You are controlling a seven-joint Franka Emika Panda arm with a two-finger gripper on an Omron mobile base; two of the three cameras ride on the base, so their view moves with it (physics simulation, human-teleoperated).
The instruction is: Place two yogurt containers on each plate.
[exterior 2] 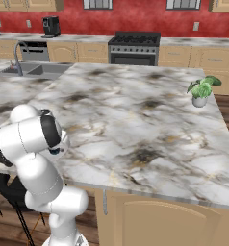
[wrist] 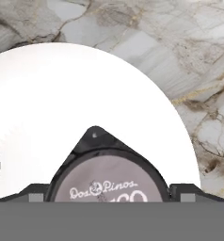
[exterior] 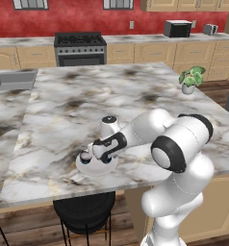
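Here the claw stands spread wide, a fingertip on each side of a yogurt container that sits on the white plate directly beneath it, on the marble desk.

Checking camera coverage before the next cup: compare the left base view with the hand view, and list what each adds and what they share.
Left base view adds: the arm reaching down over the plate, a second yogurt container on that plate, the stove, the potted plant, and a stool under the counter's edge.
Hand view adds: the lid of the yogurt container close up between the pincer tips, printed Dos Pinos.
Shared: the white plate on the marble counter, with a cup on it beneath the hand.
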